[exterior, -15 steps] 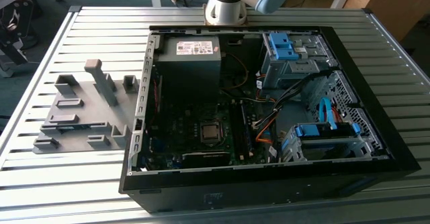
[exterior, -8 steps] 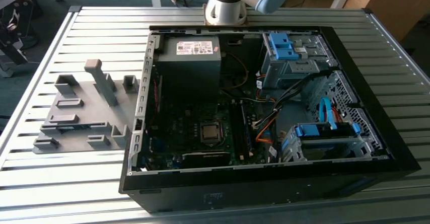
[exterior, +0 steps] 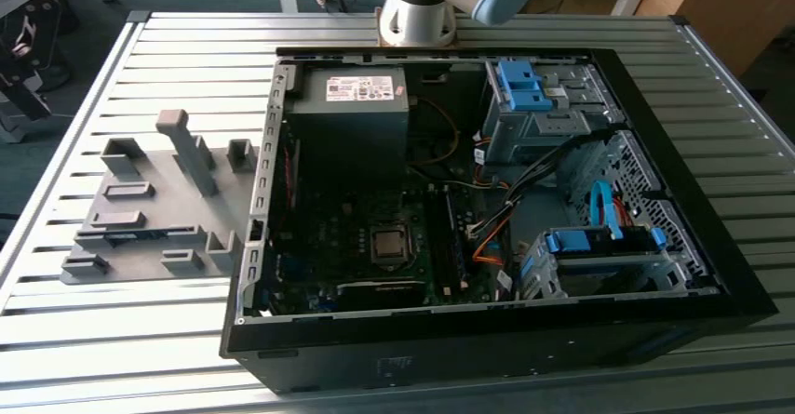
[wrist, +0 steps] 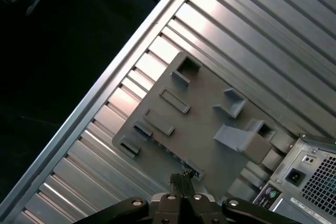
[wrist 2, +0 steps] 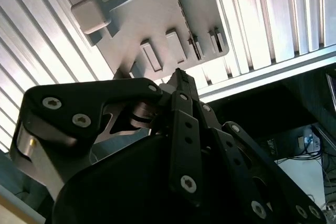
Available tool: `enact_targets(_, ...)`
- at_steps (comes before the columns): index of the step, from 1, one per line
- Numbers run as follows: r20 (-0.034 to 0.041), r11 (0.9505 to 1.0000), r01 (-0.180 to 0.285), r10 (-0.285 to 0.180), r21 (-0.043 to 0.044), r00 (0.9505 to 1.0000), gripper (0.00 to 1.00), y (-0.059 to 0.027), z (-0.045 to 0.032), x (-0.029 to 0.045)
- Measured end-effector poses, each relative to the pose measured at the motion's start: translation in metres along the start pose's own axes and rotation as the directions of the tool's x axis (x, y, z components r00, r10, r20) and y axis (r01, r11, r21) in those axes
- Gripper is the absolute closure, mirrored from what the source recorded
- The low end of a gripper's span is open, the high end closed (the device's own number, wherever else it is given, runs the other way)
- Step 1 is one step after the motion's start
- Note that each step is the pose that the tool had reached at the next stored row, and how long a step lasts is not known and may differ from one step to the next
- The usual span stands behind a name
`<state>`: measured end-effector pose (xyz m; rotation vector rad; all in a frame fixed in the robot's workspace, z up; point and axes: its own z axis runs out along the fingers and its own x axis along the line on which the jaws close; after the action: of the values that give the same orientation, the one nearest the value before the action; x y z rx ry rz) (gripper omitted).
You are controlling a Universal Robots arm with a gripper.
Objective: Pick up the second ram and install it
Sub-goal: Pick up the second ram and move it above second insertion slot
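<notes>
The second ram (wrist: pixel 168 152) looks like a thin dark strip standing on edge in a slot along one long side of the grey fixture plate (wrist: pixel 199 121). In the second wrist view the same strip (wrist 2: pixel 185 18) runs along the plate's (wrist 2: pixel 142 9) edge. My gripper (wrist: pixel 181 182) hangs well above that side of the plate. Its two black fingers are pressed together with nothing between them, and their tip (wrist 2: pixel 181 75) is clear of the ram. In the exterior view the plate (exterior: pixel 155 209) lies on the slatted table to the left of the open computer case (exterior: pixel 497 321).
Tall grey posts and blocks (exterior: pixel 186 149) rise from the plate. The case holds a motherboard (exterior: pixel 372 247), a power supply (exterior: pixel 348 107), blue drive cages (exterior: pixel 602 251) and loose cables. The arm's base (exterior: pixel 416 19) stands behind the case. The table edge (wrist: pixel 105 85) drops to a dark floor.
</notes>
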<state>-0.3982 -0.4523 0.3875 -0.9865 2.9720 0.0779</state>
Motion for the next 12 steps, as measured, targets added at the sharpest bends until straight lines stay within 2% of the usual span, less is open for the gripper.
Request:
enact_targets(5, -0.002, 0.9989, 0.046, -0.046, -0.0012, 0.9989, 0.89, -0.0002, 0.0001, 0.0002)
enact_targets(12, -0.0046, 0.9942, 0.107, -0.107, -0.0029, 0.9942, 0.89, -0.0006, 0.0002, 0.0005)
